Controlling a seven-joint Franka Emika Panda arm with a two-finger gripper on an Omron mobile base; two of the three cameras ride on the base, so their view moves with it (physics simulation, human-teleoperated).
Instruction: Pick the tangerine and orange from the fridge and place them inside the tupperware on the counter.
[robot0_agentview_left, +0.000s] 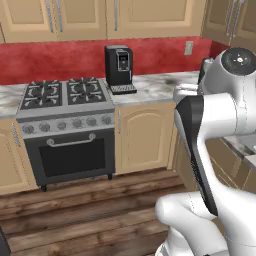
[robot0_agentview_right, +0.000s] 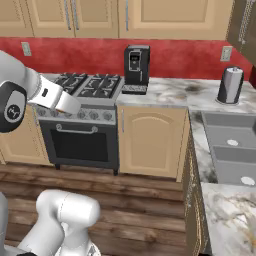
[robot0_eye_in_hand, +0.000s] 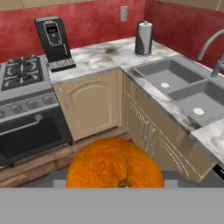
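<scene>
A round orange-coloured fruit (robot0_eye_in_hand: 114, 164) bulges up from the bottom middle of the hand view, close to the camera, its stem end facing down. My gripper is shut on it, and the fruit hides the fingers. Whether it is the tangerine or the orange I cannot tell. It hangs above the wooden floor in front of the corner cabinets. The white marble counter (robot0_eye_in_hand: 103, 56) runs along the red wall and turns at the corner; it also appears in the base views (robot0_agentview_left: 155, 86) (robot0_agentview_right: 175, 94). The fridge and the tupperware are out of view.
A black coffee machine (robot0_eye_in_hand: 53, 38) stands on the counter beside the stove (robot0_eye_in_hand: 19, 74) and its oven (robot0_agentview_left: 70, 155). A grey double sink (robot0_eye_in_hand: 183, 87) with a tap (robot0_eye_in_hand: 214, 52) lies to the right. A paper towel roll stands in the corner.
</scene>
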